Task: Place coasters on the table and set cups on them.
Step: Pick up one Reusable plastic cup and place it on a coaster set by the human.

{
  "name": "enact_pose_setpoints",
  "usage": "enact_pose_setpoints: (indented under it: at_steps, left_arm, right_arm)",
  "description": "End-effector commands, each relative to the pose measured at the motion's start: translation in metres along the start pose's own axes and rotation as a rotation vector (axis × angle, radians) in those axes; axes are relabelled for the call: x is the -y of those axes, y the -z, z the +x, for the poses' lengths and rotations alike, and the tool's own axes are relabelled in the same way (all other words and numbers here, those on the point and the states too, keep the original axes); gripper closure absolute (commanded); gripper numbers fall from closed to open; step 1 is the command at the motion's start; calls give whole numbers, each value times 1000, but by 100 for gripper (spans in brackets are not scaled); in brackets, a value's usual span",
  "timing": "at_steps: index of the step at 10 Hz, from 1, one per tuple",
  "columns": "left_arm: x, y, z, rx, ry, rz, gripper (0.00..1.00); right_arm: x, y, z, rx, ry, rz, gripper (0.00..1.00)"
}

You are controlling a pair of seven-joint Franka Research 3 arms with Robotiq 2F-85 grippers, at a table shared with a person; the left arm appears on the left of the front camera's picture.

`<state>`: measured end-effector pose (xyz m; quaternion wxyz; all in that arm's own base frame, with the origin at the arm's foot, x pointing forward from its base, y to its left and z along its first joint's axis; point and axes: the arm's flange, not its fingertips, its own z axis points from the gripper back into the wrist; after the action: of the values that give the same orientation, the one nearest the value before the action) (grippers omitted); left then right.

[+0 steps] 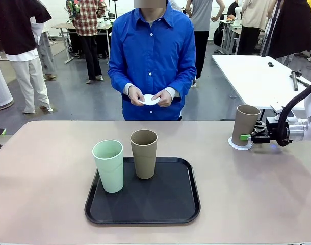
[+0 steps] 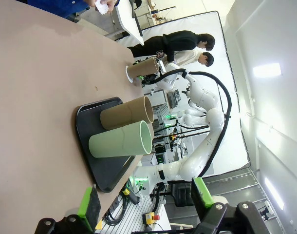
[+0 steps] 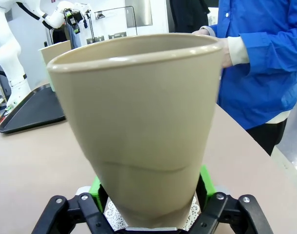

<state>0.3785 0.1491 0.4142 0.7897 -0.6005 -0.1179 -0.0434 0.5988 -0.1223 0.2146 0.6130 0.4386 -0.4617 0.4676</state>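
Spanning the foreground, the table carries the black tray, and every place below is taken from that tray. Beyond the tray's far edge, across the table, a person in a blue shirt stands with both hands held together at the waist.

Well off to the tray's right, the right gripper lies level with the tabletop. Its green pads sit either side of the lower part of a tan cup. Whether the pads press on the cup or stand just clear of it I cannot tell. In its own wrist view, the left gripper is well back from the tray, fingers spread wide with nothing between them.

On the tray, the mint cup stands upright at the left. A second tan cup stands upright just beside it, nearer the tray's far edge.

The tan cup to the tray's right stands upright on a white coaster, whose lacy rim shows around its base. Another coaster is in the person's fingers, beyond the tray.
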Motion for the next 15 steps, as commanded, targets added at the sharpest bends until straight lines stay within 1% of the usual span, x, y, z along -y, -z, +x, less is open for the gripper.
enact_pose_setpoints:
  at_steps: [1,10,15]
  left_arm:
    - [1,-1,-1,2,9,-8,0]
    - [1,-1,-1,2,9,-8,0]
    - [1,-1,-1,2,9,-8,0]
  right_arm:
    - [6,-2,2,-25,20,9,0]
    - [13,-7,-1,-57,17,57,0]
    - [15,-13,-3,-69,15,57,0]
